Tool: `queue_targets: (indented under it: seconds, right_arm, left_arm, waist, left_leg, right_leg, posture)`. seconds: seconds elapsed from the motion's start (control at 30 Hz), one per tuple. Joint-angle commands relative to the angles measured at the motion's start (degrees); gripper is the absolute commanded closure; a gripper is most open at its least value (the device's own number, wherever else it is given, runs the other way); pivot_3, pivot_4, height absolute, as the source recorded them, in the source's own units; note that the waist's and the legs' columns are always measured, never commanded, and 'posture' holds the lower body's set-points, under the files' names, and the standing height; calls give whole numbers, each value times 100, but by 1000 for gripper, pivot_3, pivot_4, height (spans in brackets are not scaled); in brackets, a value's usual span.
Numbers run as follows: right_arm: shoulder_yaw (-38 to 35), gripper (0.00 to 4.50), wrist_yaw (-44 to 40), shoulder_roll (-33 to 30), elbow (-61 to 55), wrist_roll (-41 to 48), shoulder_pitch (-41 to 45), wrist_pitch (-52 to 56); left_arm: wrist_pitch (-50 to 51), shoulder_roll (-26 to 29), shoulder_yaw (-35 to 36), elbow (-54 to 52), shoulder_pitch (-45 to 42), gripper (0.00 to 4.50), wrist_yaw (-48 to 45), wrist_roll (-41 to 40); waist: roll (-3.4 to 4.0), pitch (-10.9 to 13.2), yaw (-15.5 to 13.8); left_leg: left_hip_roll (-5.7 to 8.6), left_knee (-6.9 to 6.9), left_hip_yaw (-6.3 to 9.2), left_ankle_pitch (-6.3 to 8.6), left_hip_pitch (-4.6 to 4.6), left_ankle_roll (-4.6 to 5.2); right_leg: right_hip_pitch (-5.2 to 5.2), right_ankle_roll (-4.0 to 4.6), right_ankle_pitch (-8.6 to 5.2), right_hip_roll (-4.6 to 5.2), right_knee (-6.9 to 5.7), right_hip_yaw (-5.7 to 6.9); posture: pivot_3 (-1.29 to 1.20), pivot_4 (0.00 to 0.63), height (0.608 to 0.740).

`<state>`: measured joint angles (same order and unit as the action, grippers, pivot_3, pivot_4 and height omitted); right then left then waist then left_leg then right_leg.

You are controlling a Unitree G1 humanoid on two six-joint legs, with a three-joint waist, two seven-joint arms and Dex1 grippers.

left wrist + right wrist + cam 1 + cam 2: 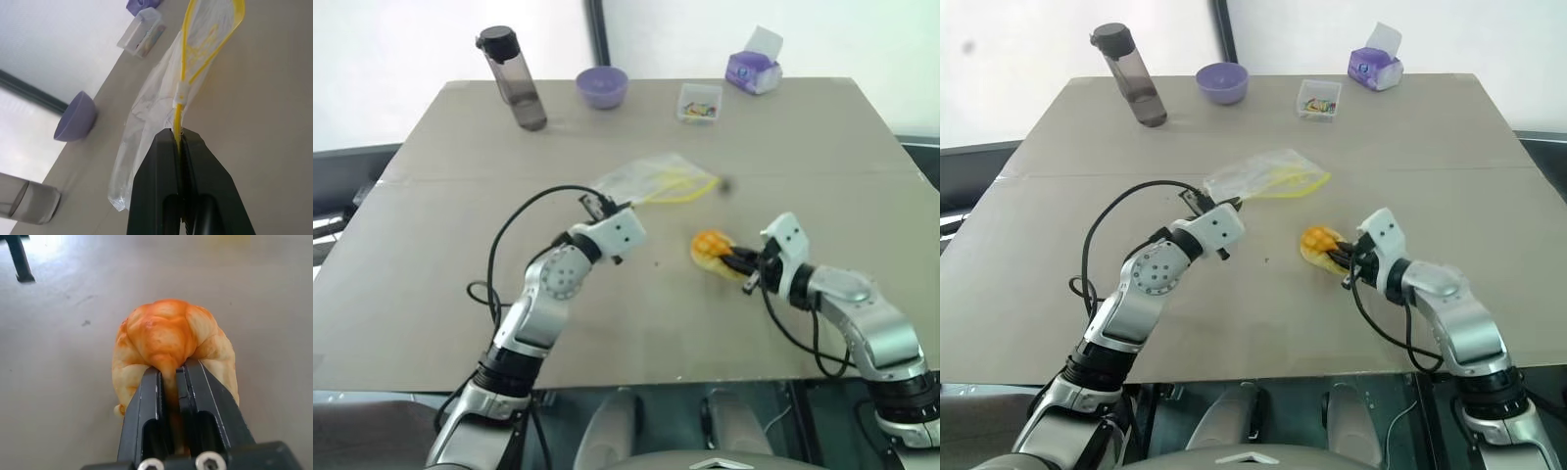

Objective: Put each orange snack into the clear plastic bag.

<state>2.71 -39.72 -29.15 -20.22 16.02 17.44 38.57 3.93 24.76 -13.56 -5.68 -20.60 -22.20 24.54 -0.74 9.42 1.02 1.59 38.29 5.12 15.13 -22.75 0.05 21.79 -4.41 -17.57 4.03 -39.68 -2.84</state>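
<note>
The orange snack (708,247) is a round orange-yellow bun at the middle right of the table. My right gripper (168,373) is shut on its near edge and pinches the soft dough between both fingers. The clear plastic bag (651,180) lies crinkled on the table behind and to the left of the bun, its yellow strip (182,93) running along one edge. My left gripper (179,136) is shut on the near end of that strip. In the left eye view the left gripper (598,205) sits at the bag's left corner.
Along the table's far edge stand a dark water bottle (514,80), a purple bowl (603,86), a small clear box of colourful bits (699,102) and a purple tissue pack (754,69). Bare tan table (431,274) stretches to the left of the arms.
</note>
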Motion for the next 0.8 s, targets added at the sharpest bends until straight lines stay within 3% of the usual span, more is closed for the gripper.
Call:
queue_targets:
  seconds: [0.03, 0.53, 0.8]
  right_arm:
    - [-195, 4484, -6, -102, -159, 159, 289, 75]
    - [-49, 4484, 160, 128, 633, 138, 881, -6]
    - [-88, 4484, -47, 140, 866, 335, 1079, 184]
  left_arm:
    - [-231, 23, -45, -158, -19, 4500, -46, -43]
    - [-798, -149, -187, -368, -36, 4500, -365, -429]
    - [-1183, 140, -272, -265, 11, 4500, -656, -374]
  waist:
    - [0, 0, -13]
    - [0, 0, -13]
    - [2, 1, -7]
  left_leg:
    - [0, 0, 0, 0, 0, 0]
    - [0, -1, 0, 0, -4, 0]
    - [0, -2, -1, 0, -4, 0]
  right_leg:
    - [0, 0, 0, 0, 1, 0]
    - [2, 0, 0, 1, 3, 1]
    - [3, 0, 0, 0, 3, 0]
  posture:
    - [0, 150, 740]
    - [0, 150, 740]
    - [0, 150, 740]
